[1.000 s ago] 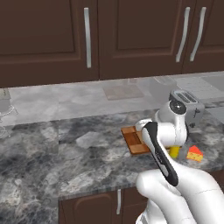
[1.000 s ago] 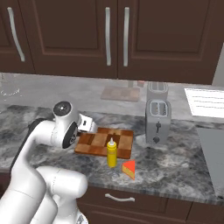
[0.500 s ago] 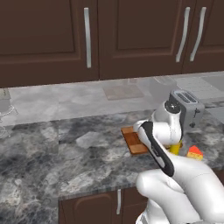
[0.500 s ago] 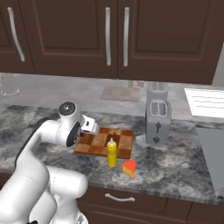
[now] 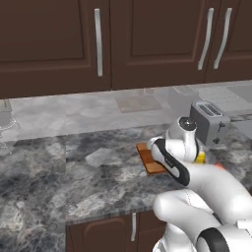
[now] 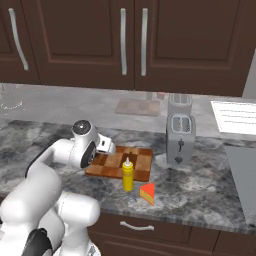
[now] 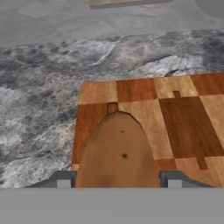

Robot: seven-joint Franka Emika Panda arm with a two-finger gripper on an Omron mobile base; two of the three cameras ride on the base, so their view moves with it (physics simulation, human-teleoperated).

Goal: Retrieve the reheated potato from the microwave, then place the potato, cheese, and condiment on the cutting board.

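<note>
In the hand view the brown oval potato (image 7: 118, 153) sits between my gripper's (image 7: 118, 180) two fingertips (image 7: 63, 179), and the gripper is shut on it. Just beyond and below lies the checkered wooden cutting board (image 7: 183, 109), so the potato hangs over its near left part. In the right base view the hand is at the left end of the board (image 6: 140, 161). The yellow condiment bottle (image 6: 128, 174) stands upright at the board's front edge. The orange cheese wedge (image 6: 147, 192) lies on the counter just right of the bottle. The microwave is out of view.
A silver toaster (image 6: 180, 137) stands right of the board. A flat grey slab (image 6: 137, 107) lies at the back of the counter and a white sheet (image 6: 235, 117) at the far right. Dark cabinets hang above. A glass item (image 5: 5, 120) stands at the far left.
The hand has shifted a little toward the board with the potato still gripped. Bottle, cheese and board have not moved.
</note>
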